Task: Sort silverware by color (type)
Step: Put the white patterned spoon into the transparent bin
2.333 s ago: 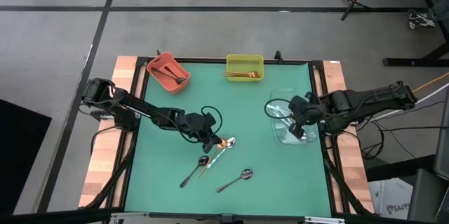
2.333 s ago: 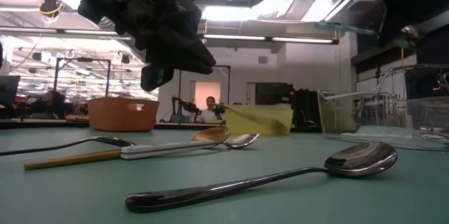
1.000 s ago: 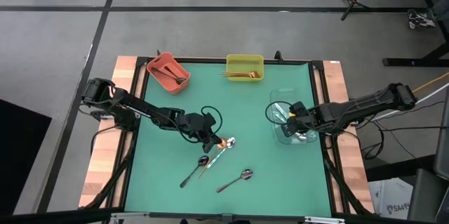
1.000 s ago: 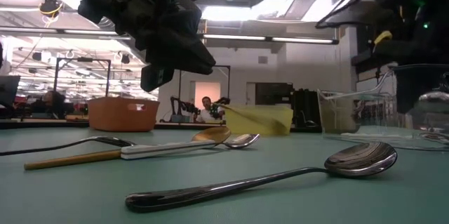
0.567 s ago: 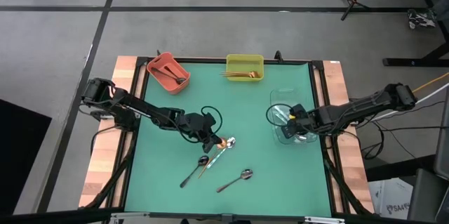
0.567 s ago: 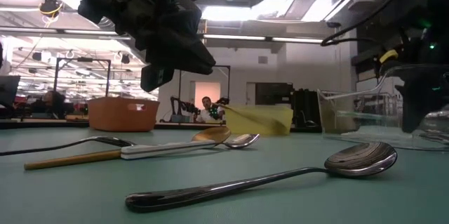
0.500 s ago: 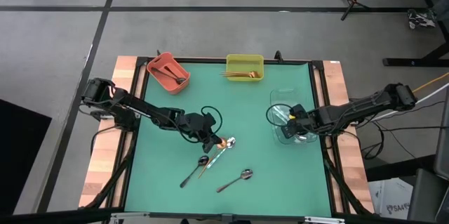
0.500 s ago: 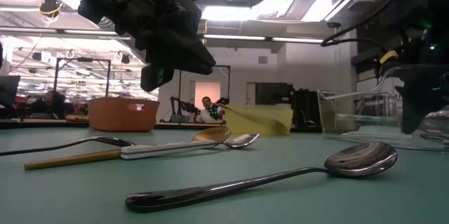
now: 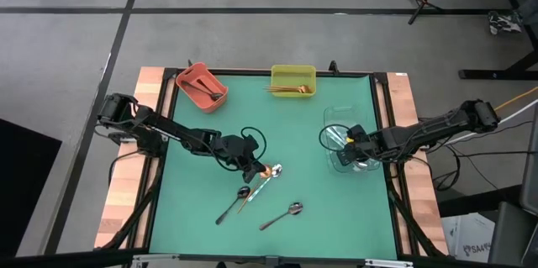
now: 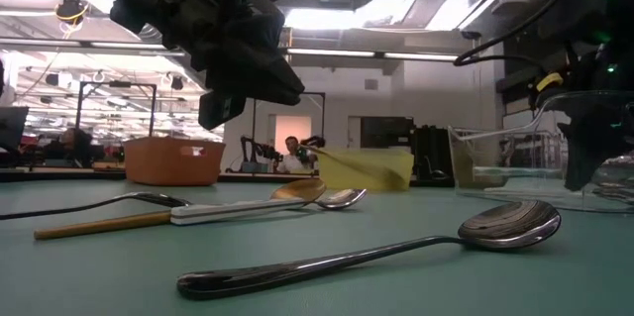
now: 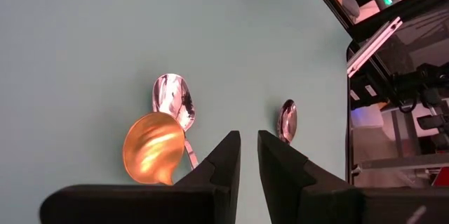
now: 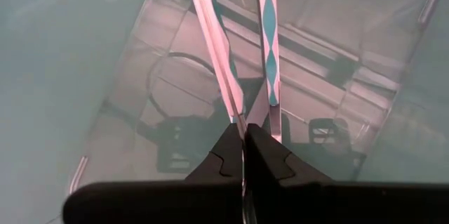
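Note:
Several spoons lie flat on the green mat. A gold-bowled spoon [image 9: 266,170] and a silver spoon [image 9: 276,168] lie together. A dark spoon [image 9: 234,205] and another spoon [image 9: 282,215] lie nearer the near edge. My left gripper [image 9: 256,170] hovers just above the gold bowl [image 11: 154,147], touching nothing, with its fingers [image 11: 228,161] drawn to a narrow slit. My right gripper [image 9: 353,148] reaches down into the clear bin [image 9: 329,165] and is shut on a silver spoon [image 12: 214,41]. A second spoon handle [image 12: 269,48] lies beside it in the bin. My right gripper pinches the silver spoon's thin shaft [image 12: 235,108] between its two fingers, coming from above into the clear bin. The handle runs on away from the fingertips along the bin floor. Whether the spoon rests on the floor I cannot tell.
A red bin [image 9: 202,86] holding dark cutlery and a yellow bin [image 9: 293,79] holding gold cutlery stand along the far edge. Bare mat lies between the far bins and the loose spoons. Wooden rails border the mat on both sides.
My right gripper has sunk well down into the clear bin, still shut on the silver spoon. My left arm and the spoons on the mat have stayed where they were.

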